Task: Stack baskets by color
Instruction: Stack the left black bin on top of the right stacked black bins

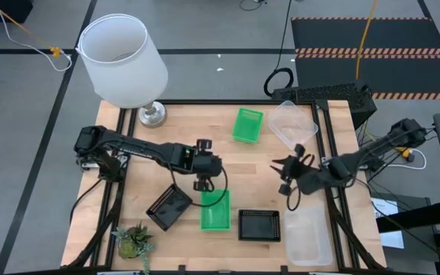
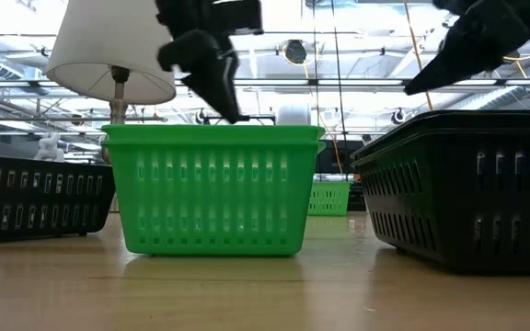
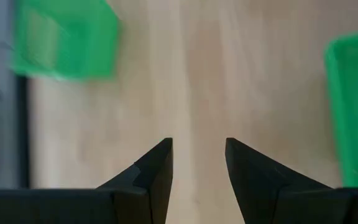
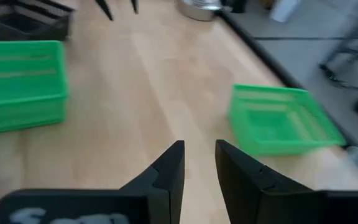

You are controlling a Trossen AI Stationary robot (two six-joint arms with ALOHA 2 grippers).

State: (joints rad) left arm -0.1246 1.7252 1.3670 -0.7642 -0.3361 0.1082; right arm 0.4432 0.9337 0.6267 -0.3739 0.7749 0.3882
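Observation:
Two green baskets stand on the wooden table: one at the near centre (image 1: pixel 215 210), one at the far centre (image 1: pixel 247 124). A black basket (image 1: pixel 169 206) lies tilted left of the near green one, and another black basket (image 1: pixel 260 224) stands right of it. Clear baskets stand at the far right (image 1: pixel 291 124) and the near right (image 1: pixel 308 238). My left gripper (image 1: pixel 203 186) hangs open over bare wood between the two green baskets, its fingers (image 3: pixel 197 142) holding nothing. My right gripper (image 1: pixel 287 176) hovers open over bare wood right of centre, its fingers (image 4: pixel 199 144) slanting left toward the table's middle.
A white lamp (image 1: pixel 124 61) stands at the far left corner, its metal base (image 1: pixel 153 114) on the table. A small potted plant (image 1: pixel 134 241) sits at the near left corner. Bare wood (image 1: pixel 250 172) lies in the table's middle, between the two grippers.

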